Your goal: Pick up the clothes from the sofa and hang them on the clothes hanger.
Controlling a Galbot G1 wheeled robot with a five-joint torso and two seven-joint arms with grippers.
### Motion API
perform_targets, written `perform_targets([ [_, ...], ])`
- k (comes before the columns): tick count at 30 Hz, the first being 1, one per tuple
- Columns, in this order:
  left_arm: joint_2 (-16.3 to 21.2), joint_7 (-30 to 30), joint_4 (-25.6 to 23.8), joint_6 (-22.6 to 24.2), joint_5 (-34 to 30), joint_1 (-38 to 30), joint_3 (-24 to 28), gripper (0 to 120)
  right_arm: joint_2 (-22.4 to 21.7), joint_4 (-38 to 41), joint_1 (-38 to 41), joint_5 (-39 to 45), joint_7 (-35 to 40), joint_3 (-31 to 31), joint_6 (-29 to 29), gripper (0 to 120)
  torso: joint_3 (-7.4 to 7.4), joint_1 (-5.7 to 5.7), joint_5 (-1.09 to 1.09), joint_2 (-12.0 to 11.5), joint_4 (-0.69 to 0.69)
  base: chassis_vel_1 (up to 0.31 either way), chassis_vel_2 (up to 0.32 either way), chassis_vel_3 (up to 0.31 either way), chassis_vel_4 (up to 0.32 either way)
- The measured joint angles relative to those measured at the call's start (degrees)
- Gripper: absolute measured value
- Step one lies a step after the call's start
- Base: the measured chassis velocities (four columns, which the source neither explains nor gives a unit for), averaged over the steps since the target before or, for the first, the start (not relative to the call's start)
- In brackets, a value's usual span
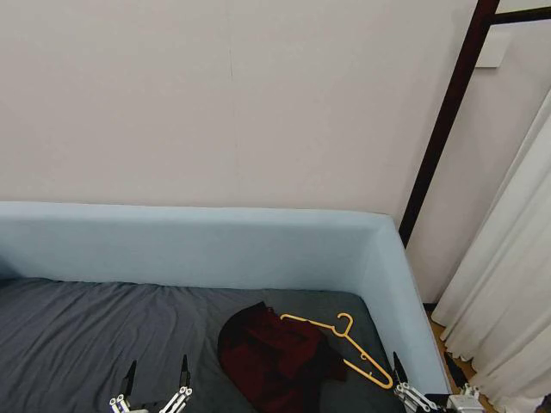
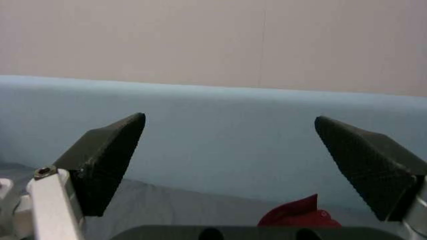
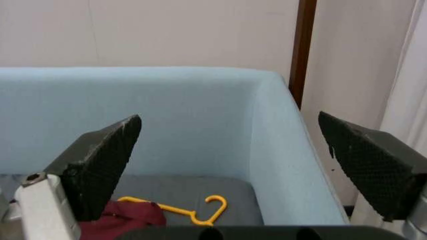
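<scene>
**Both grippers open, clothes heaped on sofa seat**

My left gripper (image 1: 158, 366) hangs high over the grey seat cover (image 1: 77, 335), fingers spread wide, nothing btwn them. Just right of it lies the garment (image 1: 271, 357): dark red w/ darker patches, crumpled in a heap on the seat near the corner of the light-blue sofa (image 1: 215, 245). Its near edge is cut off at the head view's lower edge, so I can't tell what kind of garment it is. A yellow hanger (image 1: 344, 344) lies flat beside it, touching the cloth; over or under, can't tell. My right gripper (image 1: 422, 366) is open too, empty, by the armrest. Behind it stand a dark pole (image 1: 443, 120) and a white curtain (image 1: 508, 292), both cut off.
</scene>
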Motion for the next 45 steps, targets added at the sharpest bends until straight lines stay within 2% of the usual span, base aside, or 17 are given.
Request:
perform_targets([
  [8,-1.09,-0.08,1.33,-0.73,0.52,-0.57,-0.13,100,0.21,-0.62,0.64,-0.28,1.06,-1.07,-0.94,100,0.0,0.0,0.0,0.0,0.0,0.0,0.0,0.0,0.0],
  [14,-1.06,-0.07,2.01,-1.12,1.06,-0.73,-0.29,100,-1.45,-1.43,0.95,-0.58,2.3,-2.75,-2.51,100,0.0,0.0,0.0,0.0,0.0,0.0,0.0,0.0,0.0],
  [18,-1.82,0.09,3.14,-2.96,2.97,-0.28,-0.28,100,-4.5,-2.74,2.16,1.6,3.63,-5.12,-5.41,100,0.0,0.0,0.0,0.0,0.0,0.0,0.0,0.0,0.0],
  [23,-1.31,0.16,3.51,-2.97,3.16,-0.6,0.12,100,-8.46,-2.71,3.04,4.25,4.53,-6.99,-8.56,100,0.0,0.0,0.0,0.0,0.01,0.0,0.0,0.0,0.0],
  [24,-1.05,0.22,3.7,-2.96,3.21,-0.63,0.11,100,-9.79,-2.75,3.74,5.04,4.96,-7.88,-10.05,100,0.0,0.0,0.0,0.0,-0.04,0.0,0.0,0.0,0.0],
  [28,-1.12,-0.03,4.59,-3.52,3.21,0.28,-0.81,100,-15.34,-5.1,10.69,8.58,6.7,-14.13,-17.28,100,0.0,0.0,0.0,0.0,0.01,0.0,0.0,0.0,0.0],
  [29,-1.12,-0.03,4.59,-3.52,3.21,0.28,-0.81,100,-15.34,-5.1,10.69,8.58,6.7,-14.13,-17.28,100,0.0,0.0,0.0,0.0,0.01,0.0,0.0,0.0,0.0],
  [32,-1.42,-0.27,4.7,-3.89,3.25,0.8,-1.63,100,-19.57,-9.11,20.31,12.72,8.23,-21.07,-22.63,100,0.0,0.0,0.01,0.0,0.02,0.0,0.0,0.0,0.0],
  [33,-1.42,-0.27,4.7,-3.89,3.25,0.8,-1.63,100,-19.57,-9.11,20.31,12.72,8.23,-21.07,-22.63,100,0.0,0.0,0.01,0.0,0.02,0.0,0.0,0.0,0.0],
  [38,-2.24,-0.28,4.55,-4.63,4.01,1.56,-2.74,100,-25.16,-19.88,35.78,16.81,7.94,-31.95,-26.23,100,0.01,0.0,0.0,0.0,-0.01,0.0,0.0,0.0,0.0],
  [39,-2.24,-0.28,4.55,-4.63,4.01,1.56,-2.74,100,-25.16,-19.88,35.78,16.81,7.94,-31.95,-26.23,100,0.01,0.0,0.0,0.0,-0.01,0.0,0.0,0.0,0.0],
  [43,-2.85,-0.43,4.6,-5.5,3.79,2.68,-4.55,100,-25.2,-27.38,48.35,21.6,7.41,-41.17,-29.67,100,0.0,0.0,-0.01,0.0,0.02,0.0,0.0,0.0,0.0],
  [44,-2.85,-0.43,4.6,-5.5,3.79,2.68,-4.55,100,-25.2,-27.38,48.35,21.6,7.41,-41.17,-29.67,100,0.0,0.0,-0.01,0.0,0.02,0.0,0.0,0.0,0.0],
  [45,-2.99,-0.51,4.67,-5.63,3.67,2.93,-4.91,100,-24.43,-30.13,51.17,21.43,6.95,-43.79,-29.95,100,0.01,0.0,0.0,-0.01,0.01,0.0,0.0,0.0,0.0],
])
